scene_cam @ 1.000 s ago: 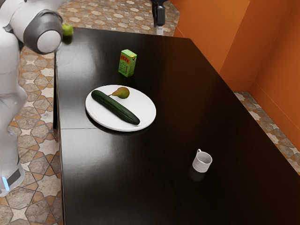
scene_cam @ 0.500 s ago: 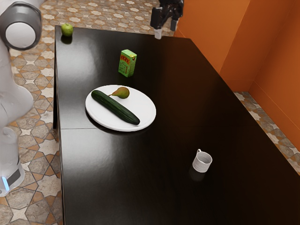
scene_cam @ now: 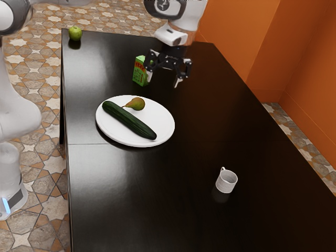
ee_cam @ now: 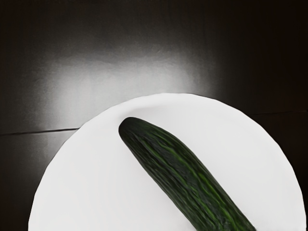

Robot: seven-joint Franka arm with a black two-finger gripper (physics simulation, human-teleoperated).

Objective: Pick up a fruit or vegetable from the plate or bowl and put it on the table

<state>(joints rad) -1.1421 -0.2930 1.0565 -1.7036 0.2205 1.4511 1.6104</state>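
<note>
My gripper (scene_cam: 164, 81) hangs in the air over the table (scene_cam: 210, 131), above and past the plate toward the exterior view's top, its two fingers spread apart with nothing between them. The white plate (scene_cam: 115, 130) holds a long green cucumber (scene_cam: 129, 120) and, beside it, a brownish-green pear (scene_cam: 137, 104). In the wrist view the cucumber (ee_cam: 180, 166) lies slanted across the plate (ee_cam: 86, 178), one rounded end near the rim.
A green carton (scene_cam: 139, 72) stands past the plate, partly behind the gripper. A green apple (scene_cam: 75, 33) sits at the table's far corner in the exterior view's upper left. The white mug (scene_cam: 226, 181) is toward the exterior view's lower right.
My hand has come in from the exterior view's top edge, down toward the plate and carton. Plate, cucumber, pear, carton, apple and mug have stayed where they were.
</note>
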